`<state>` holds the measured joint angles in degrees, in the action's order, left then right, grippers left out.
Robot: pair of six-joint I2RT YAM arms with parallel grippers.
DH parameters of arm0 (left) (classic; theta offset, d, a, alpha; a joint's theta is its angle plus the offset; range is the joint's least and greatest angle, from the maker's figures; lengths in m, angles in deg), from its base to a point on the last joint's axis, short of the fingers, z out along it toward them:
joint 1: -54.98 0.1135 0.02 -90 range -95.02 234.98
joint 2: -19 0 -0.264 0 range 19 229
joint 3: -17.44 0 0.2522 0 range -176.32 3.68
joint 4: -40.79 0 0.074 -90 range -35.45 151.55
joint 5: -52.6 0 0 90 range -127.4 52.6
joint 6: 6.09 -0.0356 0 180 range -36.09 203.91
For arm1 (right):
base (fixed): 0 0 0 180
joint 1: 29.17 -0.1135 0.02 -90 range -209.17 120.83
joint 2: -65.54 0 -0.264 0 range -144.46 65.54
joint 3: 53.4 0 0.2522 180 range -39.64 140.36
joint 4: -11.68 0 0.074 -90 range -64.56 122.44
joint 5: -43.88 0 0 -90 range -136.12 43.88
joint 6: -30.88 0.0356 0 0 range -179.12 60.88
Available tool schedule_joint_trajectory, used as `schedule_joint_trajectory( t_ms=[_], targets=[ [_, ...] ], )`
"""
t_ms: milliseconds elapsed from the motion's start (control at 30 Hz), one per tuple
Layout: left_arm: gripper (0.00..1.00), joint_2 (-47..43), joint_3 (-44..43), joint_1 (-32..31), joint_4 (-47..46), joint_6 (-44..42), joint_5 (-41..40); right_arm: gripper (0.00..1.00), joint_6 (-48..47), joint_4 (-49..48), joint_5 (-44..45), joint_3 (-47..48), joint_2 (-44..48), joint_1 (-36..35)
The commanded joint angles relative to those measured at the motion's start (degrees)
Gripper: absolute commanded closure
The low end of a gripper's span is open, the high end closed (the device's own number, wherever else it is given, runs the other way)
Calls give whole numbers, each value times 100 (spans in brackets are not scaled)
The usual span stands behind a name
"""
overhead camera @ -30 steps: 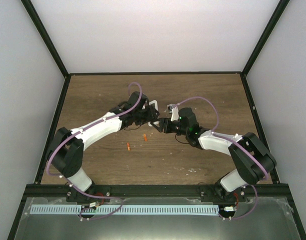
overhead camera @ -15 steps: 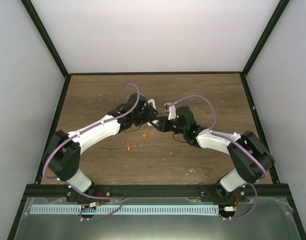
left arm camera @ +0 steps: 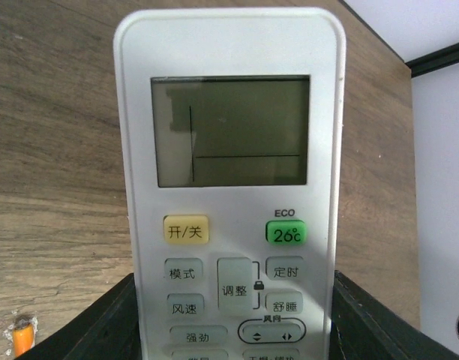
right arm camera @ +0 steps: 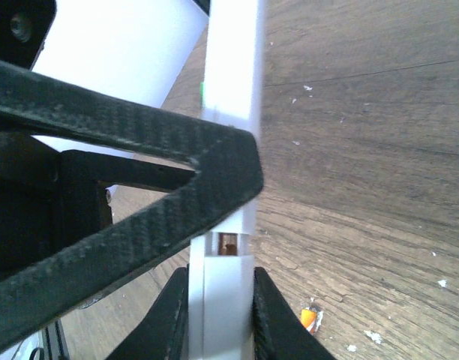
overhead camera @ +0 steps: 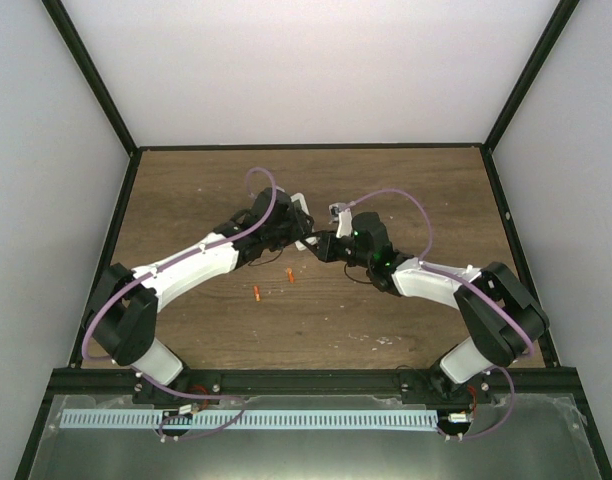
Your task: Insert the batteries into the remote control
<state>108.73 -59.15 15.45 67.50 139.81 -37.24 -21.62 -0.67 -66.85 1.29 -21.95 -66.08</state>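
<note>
The white remote control (left arm camera: 229, 150) shows its dark display and buttons in the left wrist view. My left gripper (left arm camera: 233, 330) is shut on its lower part, with a black finger (left arm camera: 102, 330) on each long side. In the right wrist view the remote (right arm camera: 231, 82) is edge-on, and my right gripper (right arm camera: 220, 315) is shut on its thin end. A left finger (right arm camera: 139, 217) crosses in front. In the top view both grippers (overhead camera: 298, 238) (overhead camera: 321, 247) meet at the remote (overhead camera: 304, 218) mid-table. Two orange batteries (overhead camera: 257, 293) (overhead camera: 291, 275) lie on the wood in front of them. One shows in each wrist view (left arm camera: 19, 337) (right arm camera: 310, 319).
The brown wooden table (overhead camera: 406, 190) is ringed by a black frame and white walls. Pale specks (overhead camera: 381, 340) lie scattered on the wood near the front right. The arms' cables loop above both wrists.
Both grippers have risen slightly with the remote held between them. The two batteries have not moved.
</note>
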Motion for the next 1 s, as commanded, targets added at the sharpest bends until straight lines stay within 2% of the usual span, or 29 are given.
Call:
schedule_joint_trajectory(
  t_ms=[0, 200, 267, 300, 333, 367, 567, 700, 833, 900, 967],
  targets=[
    [58, -156, 56, -59, -159, 52, 38, 92, -240, -232, 19, 108, 90, -53],
    [48, -134, 96, -62, -271, 29, 103, 95, -249, -220, 34, 79, 117, -54],
    [41, -142, 113, -63, -312, 19, 123, 95, -244, -175, 89, 81, 117, -54],
    [27, -146, 129, -61, -337, 10, 141, 96, -238, -114, 144, 102, 111, -54],
    [7, -155, 141, -59, -338, 4, 127, 96, -247, -64, 210, 102, 121, -54],
    [1, -175, 149, -58, -326, -12, 87, 96, -257, -48, 259, 90, 137, -54],
    [0, -471, 296, -62, -284, -47, -59, 96, -408, 313, 706, 12, 258, -51],
    [0, -841, 360, 131, 126, -41, -252, 97, -624, 891, 1169, -26, 428, -54],
    [0, -1311, 701, 904, 56, 89, 115, 97, -1085, 1513, 1468, -85, 719, -54],
    [0, -1415, 720, 1330, 22, -27, 441, 97, -1667, 1911, 1555, 35, 836, -108],
    [0, -1357, 559, 1542, 168, -225, 770, 97, -2373, 2457, 2102, 258, 827, -305]
  ],
)
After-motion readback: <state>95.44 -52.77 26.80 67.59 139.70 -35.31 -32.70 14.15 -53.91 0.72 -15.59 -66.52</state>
